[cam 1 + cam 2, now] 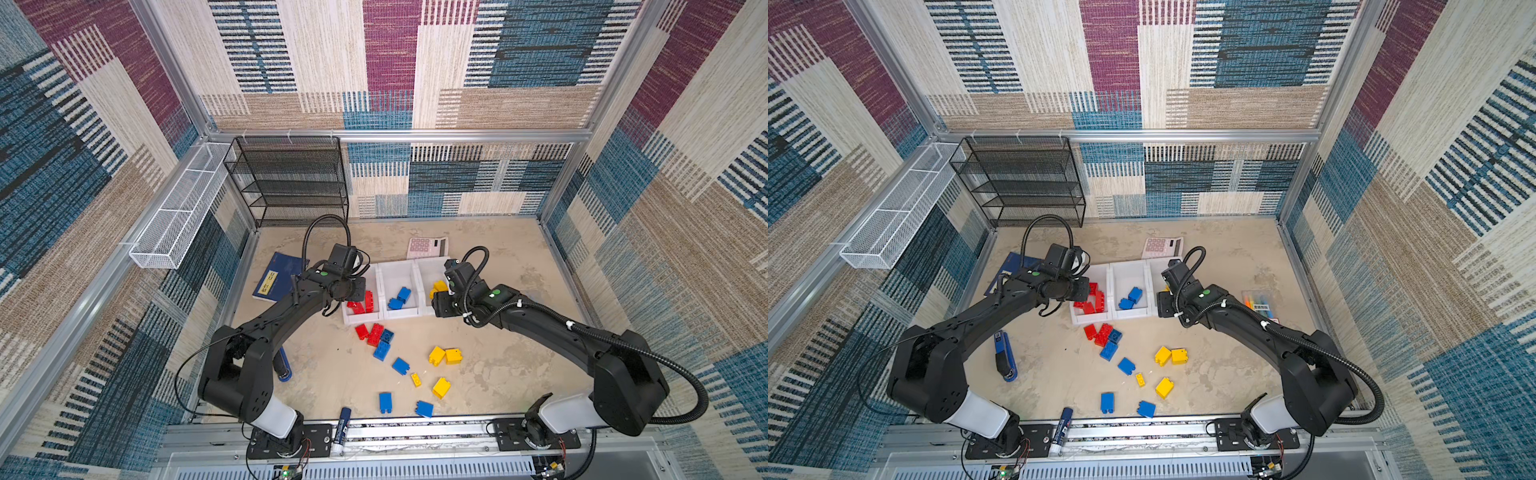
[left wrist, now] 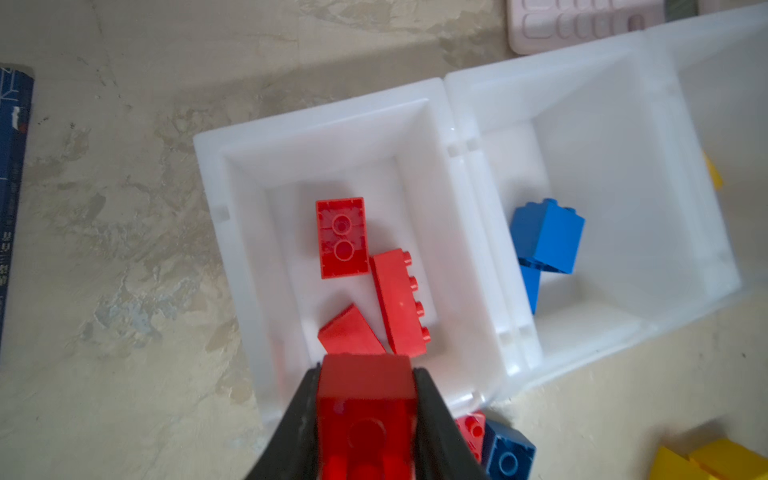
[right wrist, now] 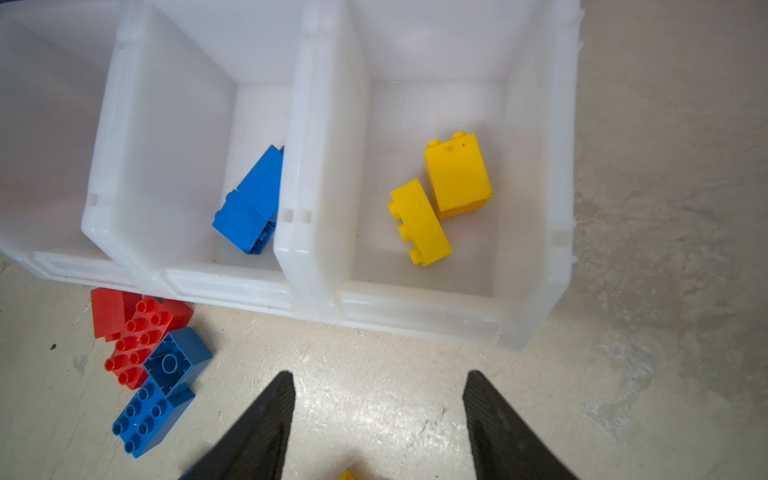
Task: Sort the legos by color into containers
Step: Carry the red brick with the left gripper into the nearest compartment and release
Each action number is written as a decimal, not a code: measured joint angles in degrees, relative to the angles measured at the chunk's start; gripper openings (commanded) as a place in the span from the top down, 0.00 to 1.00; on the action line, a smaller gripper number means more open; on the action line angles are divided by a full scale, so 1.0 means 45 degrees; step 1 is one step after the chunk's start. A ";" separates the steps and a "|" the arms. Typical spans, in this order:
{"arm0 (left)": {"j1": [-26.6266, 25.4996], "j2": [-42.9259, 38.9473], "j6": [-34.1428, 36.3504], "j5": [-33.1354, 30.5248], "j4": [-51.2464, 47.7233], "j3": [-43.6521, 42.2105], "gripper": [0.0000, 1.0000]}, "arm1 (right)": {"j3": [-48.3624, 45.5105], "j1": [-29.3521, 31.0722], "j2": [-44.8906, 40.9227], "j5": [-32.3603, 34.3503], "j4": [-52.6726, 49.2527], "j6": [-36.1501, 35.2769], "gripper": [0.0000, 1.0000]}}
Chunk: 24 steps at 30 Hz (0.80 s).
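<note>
The left gripper (image 2: 365, 376) is clamped nearly shut on a red brick (image 2: 365, 419), one black finger (image 2: 291, 419) flat against each smooth side and the hollow underside facing the wrist camera. It hangs over the left bin (image 2: 208, 166), where three red bricks (image 2: 343, 237) already lie.

The right gripper (image 3: 380, 374) stands about half open with nothing between its tips, above bare table (image 3: 623, 395) just in front of the right bin (image 3: 415, 307), which holds two yellow bricks (image 3: 457, 174). The middle bin (image 3: 187, 274) holds two blue ones (image 3: 249, 208).

These bricks look light, hard and stiff, with glossy sides that could slip. The best hold is probably across two flat opposite walls, low on the body, not over the studs.

Many are not yet sorted. A red and blue cluster (image 1: 376, 334) lies touching just in front of the bins, a yellow pair (image 1: 444, 356) sits nearby, and more blue (image 1: 385, 402) and yellow (image 1: 441, 387) pieces lie scattered toward the near edge of the table.
</note>
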 measured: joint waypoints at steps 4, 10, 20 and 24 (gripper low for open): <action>0.0151 0.0753 -0.0039 0.0126 0.0097 0.0316 0.60 | -0.0175 0.0000 -0.0257 0.0078 -0.0214 0.0107 0.32; 0.0345 0.0869 -0.0136 0.0330 0.0141 0.0461 0.48 | -0.0170 0.0000 -0.0330 0.0185 -0.0282 0.0199 0.32; 0.0369 -0.1341 -0.0913 0.0714 0.0330 -0.0801 0.47 | 0.0068 0.0000 -0.0223 0.0170 -0.0296 0.0243 0.32; 0.0369 -0.2924 -0.1428 0.0758 0.0398 -0.2006 0.46 | -0.0262 0.0000 -0.0296 -0.0117 -0.0248 0.0301 0.33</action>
